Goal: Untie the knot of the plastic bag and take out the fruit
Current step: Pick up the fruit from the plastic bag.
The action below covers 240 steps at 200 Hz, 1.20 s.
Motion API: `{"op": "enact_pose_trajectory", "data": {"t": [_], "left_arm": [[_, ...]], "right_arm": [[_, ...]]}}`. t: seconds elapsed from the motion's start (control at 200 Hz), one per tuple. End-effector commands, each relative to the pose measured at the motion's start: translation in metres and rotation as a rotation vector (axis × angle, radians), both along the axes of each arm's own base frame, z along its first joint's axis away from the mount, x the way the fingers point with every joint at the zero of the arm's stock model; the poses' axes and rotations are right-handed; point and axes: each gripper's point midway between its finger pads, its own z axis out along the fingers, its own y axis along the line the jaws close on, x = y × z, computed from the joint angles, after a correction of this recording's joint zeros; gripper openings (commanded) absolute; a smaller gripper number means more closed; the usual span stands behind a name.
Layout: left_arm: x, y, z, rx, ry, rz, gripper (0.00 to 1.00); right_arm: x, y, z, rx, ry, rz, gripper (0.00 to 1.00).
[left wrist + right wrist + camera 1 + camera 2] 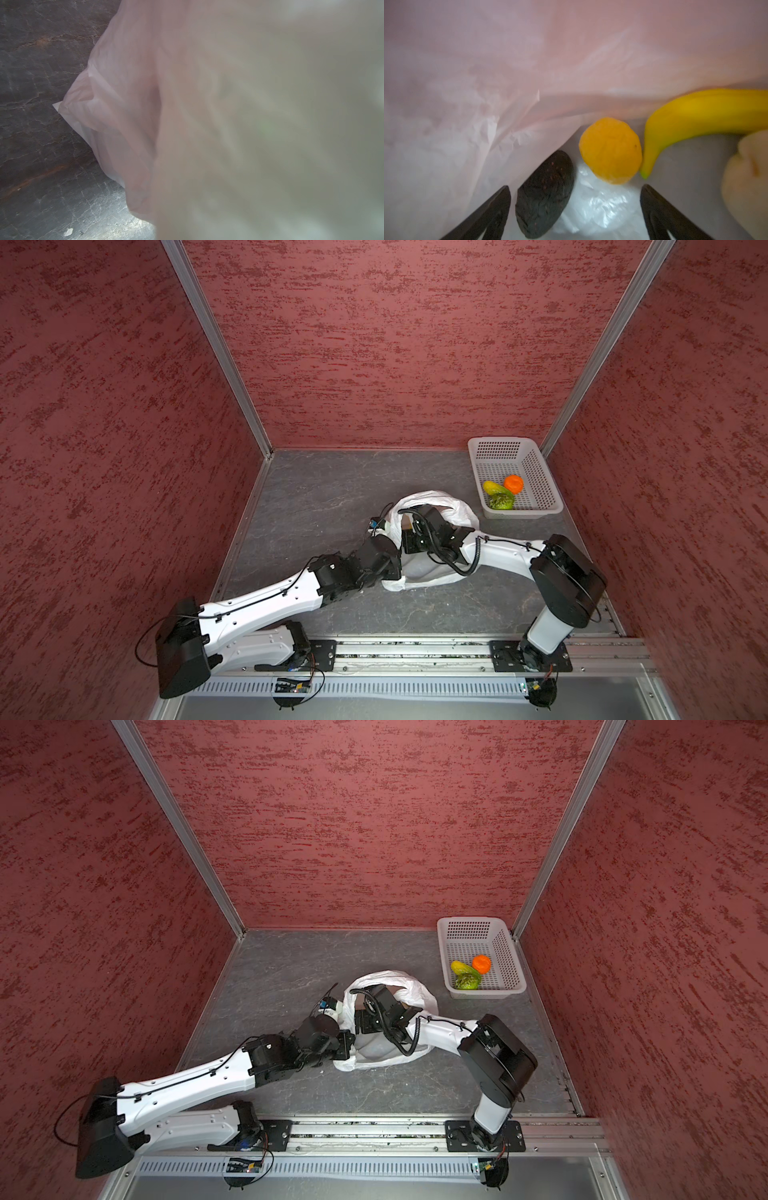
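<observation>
The right gripper is inside the plastic bag, its fingers spread wide at the bottom of the wrist frame. A dark fruit lies between them, hard by the lower-left finger, its long axis running up-frame. An orange fruit sits just beyond, at centre. The left gripper is pressed together at the bag's rim.

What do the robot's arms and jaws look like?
The left arm and right arm have white shells between bulky black joint housings, with black cables running along them. The right one's jaws are dark and tapering.
</observation>
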Motion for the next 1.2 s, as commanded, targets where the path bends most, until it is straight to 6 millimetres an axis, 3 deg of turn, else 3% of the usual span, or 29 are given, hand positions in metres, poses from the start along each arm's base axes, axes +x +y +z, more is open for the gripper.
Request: {"op": "enact_pose_trajectory", "data": {"t": [0.0,0.406,0.526,0.601,0.676,0.907,1.197], "left_arm": [[-0.003,0.006,-0.008,0.002,0.019,0.002,0.00],[0.000,0.011,-0.016,0.006,0.039,0.006,0.00],[0.000,0.011,-0.017,0.007,0.040,0.005,0.00],[0.001,0.011,-0.017,0.009,0.040,0.008,0.00],[0.002,0.012,-0.017,0.010,0.041,0.011,0.00],[0.008,0.011,-0.018,0.009,0.042,0.025,0.00],[0.020,0.010,-0.006,-0.015,0.012,0.051,0.00]], "right_arm": [[0.020,0.004,0.001,0.025,-0.011,-0.083,0.98],[0.053,0.013,-0.025,-0.048,-0.055,-0.140,0.98],[0.057,0.013,-0.035,-0.071,-0.046,-0.148,0.91],[0.056,0.012,-0.036,-0.078,-0.049,-0.147,0.82],[0.056,0.010,-0.034,-0.082,-0.056,-0.143,0.71],[0.051,0.007,-0.019,-0.088,-0.072,-0.115,0.54],[0.017,-0.002,0.009,-0.078,-0.058,0.002,0.51]]}}
